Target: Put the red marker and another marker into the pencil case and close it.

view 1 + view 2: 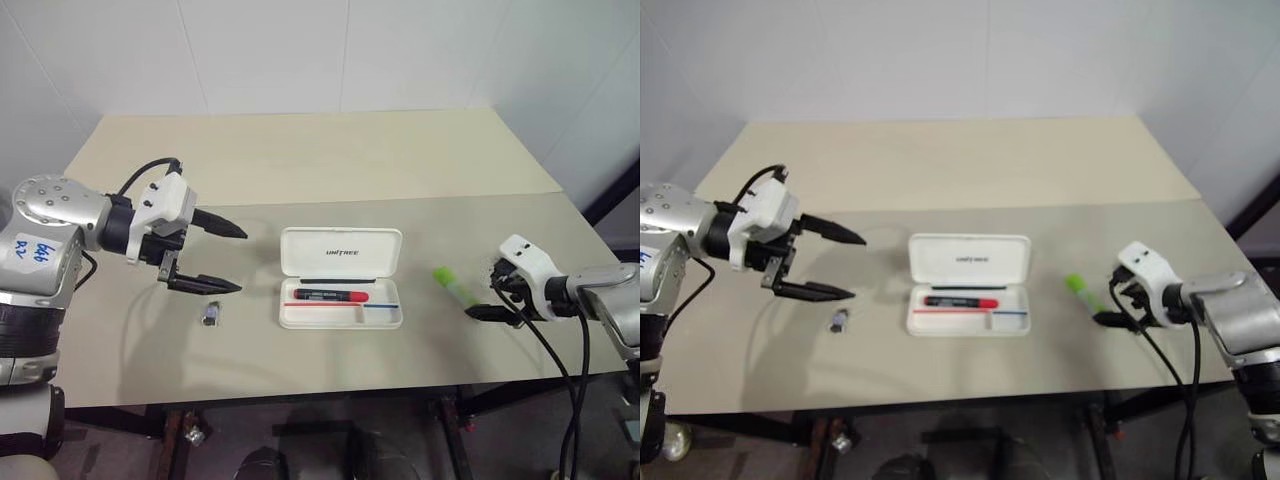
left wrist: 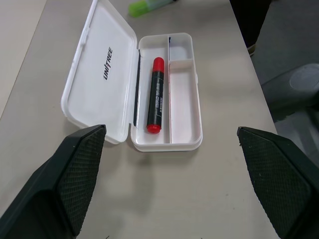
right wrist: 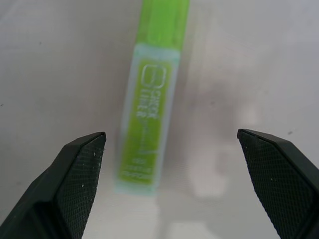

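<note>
Right gripper spread wide, empty, stubby light-green highlighter marker on the table just ahead, off-centre toward one finger: centre on its barrel, then descend; slim red-capped marker already in the open white plastic pencil case.

A flat white plastic pencil case is laid open on the table, its lid folded back. A dark-barrelled, red-capped marker is held lengthwise inside. A stubby light-green marker is laid just right of it.
</note>
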You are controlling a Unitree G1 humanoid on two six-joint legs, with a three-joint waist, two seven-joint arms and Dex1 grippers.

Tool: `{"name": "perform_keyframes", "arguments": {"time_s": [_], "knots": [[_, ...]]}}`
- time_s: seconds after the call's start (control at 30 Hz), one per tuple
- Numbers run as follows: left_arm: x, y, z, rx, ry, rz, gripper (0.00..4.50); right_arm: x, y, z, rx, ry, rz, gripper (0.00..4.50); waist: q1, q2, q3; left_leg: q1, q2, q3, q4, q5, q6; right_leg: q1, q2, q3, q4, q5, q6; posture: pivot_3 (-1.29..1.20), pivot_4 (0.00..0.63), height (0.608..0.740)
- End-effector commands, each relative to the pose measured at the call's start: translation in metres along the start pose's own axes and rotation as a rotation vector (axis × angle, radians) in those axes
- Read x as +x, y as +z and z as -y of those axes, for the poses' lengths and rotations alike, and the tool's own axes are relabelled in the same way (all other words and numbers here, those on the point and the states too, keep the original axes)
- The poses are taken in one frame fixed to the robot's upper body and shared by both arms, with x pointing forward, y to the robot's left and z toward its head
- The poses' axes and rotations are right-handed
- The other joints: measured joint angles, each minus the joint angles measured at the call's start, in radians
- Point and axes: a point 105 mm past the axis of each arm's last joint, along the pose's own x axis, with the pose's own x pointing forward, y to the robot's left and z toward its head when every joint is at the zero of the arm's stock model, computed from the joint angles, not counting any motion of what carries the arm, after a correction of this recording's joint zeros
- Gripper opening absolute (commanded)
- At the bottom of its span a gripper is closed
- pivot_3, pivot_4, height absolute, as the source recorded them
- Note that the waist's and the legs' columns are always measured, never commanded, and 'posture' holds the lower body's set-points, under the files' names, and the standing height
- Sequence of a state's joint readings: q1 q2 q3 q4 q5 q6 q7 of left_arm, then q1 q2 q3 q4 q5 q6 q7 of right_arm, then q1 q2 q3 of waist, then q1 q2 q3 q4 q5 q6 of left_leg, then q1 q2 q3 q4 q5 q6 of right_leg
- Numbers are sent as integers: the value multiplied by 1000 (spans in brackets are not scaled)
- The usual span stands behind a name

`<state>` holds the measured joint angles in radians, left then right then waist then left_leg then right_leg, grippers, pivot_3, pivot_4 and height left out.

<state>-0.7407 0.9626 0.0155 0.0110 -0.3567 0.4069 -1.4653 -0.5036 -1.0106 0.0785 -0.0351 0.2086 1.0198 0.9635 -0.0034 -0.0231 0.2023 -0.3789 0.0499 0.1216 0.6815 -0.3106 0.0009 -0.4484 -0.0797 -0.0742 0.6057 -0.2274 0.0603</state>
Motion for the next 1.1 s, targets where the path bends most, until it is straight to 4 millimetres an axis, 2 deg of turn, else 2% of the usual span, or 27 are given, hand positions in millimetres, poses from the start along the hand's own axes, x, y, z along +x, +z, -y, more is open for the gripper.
{"name": "perform_keyframes", "arguments": {"time_s": [0.03,0.17,0.27,0.53,0.73,0.83,1.03,1.1], "knots": [[-9,8,1,52,31,-1,4477,-6,11,-2,-22,-15,9,4500,0,0,0,0,0,0,0,0,0,0,0,0,0,0,0,0,150,740],[-10,7,3,51,37,-6,4477,0,12,-7,-8,3,6,4500,-1,0,0,0,0,0,0,0,0,0,0,0,0,0,0,0,150,740],[-10,7,4,52,42,-11,4500,4,8,-8,5,10,-2,3875,-1,0,0,0,0,0,0,0,0,0,0,0,0,0,0,0,150,740],[-15,6,4,52,52,-27,4500,14,1,-9,19,19,-15,1139,0,0,0,-1,0,1,0,0,0,0,0,0,-1,0,0,0,150,740],[-15,6,3,59,51,-32,4500,15,3,-7,5,13,-2,1083,-1,0,0,-1,0,1,0,0,0,0,0,0,-1,0,0,0,150,740],[-14,5,3,67,49,-32,4500,14,10,0,-56,-4,40,1083,-2,-1,-1,-1,0,1,0,0,0,0,0,0,-1,0,0,0,150,740],[-14,4,3,113,43,-1,4500,-5,31,6,-203,42,103,1083,-4,-1,-1,0,0,2,0,0,0,0,0,1,-1,0,0,0,150,740],[-16,2,4,139,43,24,4500,-13,38,1,-257,87,103,1083,-2,0,0,0,0,3,0,0,0,-1,0,1,0,0,0,0,150,740]]}}
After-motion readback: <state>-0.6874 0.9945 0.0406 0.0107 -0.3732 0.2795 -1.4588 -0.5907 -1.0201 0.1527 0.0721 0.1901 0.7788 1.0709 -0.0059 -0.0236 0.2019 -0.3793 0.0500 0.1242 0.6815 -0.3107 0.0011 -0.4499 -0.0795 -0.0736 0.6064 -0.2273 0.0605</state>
